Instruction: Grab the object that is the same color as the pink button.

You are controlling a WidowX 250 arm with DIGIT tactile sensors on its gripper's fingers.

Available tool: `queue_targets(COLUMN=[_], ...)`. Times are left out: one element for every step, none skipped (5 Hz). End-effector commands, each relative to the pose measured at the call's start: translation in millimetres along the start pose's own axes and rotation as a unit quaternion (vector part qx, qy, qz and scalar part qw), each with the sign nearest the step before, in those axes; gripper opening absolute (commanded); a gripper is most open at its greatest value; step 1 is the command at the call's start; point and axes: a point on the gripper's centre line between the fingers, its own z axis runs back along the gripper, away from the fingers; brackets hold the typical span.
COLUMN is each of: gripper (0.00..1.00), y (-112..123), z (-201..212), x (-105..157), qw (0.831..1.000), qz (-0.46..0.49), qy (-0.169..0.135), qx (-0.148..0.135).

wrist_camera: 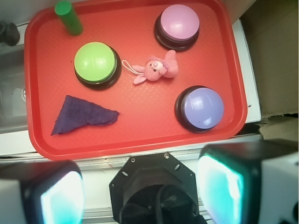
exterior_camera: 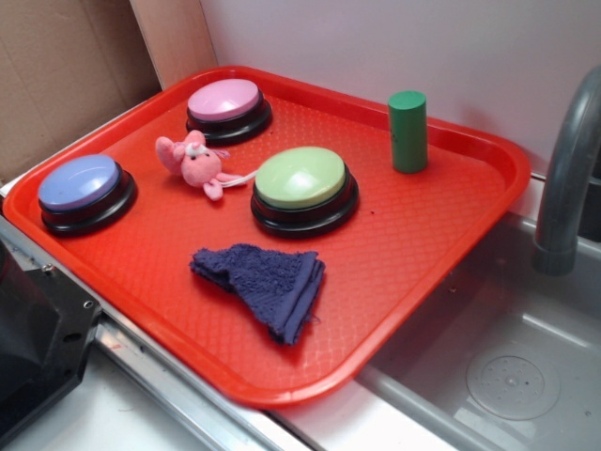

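A small pink plush animal [exterior_camera: 195,163] with a thin white tail lies on the red tray [exterior_camera: 404,282], between the pink button [exterior_camera: 225,101] and the green button [exterior_camera: 302,182]. In the wrist view the plush [wrist_camera: 156,69] lies below the pink button [wrist_camera: 177,23], right of the green button [wrist_camera: 95,61]. My gripper [wrist_camera: 140,191] is open and empty, high above the tray's near edge, its fingers [wrist_camera: 219,191] wide apart. The gripper itself does not show in the exterior view.
A blue button [exterior_camera: 83,186] sits at the tray's left, a folded dark blue cloth [exterior_camera: 268,282] at its front, a green cylinder [exterior_camera: 408,132] upright at the back. A sink [exterior_camera: 507,376] with a grey faucet [exterior_camera: 563,188] lies right. The robot's black base [wrist_camera: 149,191] is below.
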Motion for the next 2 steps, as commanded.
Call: queue_targets(gripper=[1.00, 1.00], y=[0, 10], z=[0, -15], x=[0, 25], qw=[1.000, 0.992], qz=[0.000, 0.124], qy=[0.000, -0.012], qx=[0.000, 0.006])
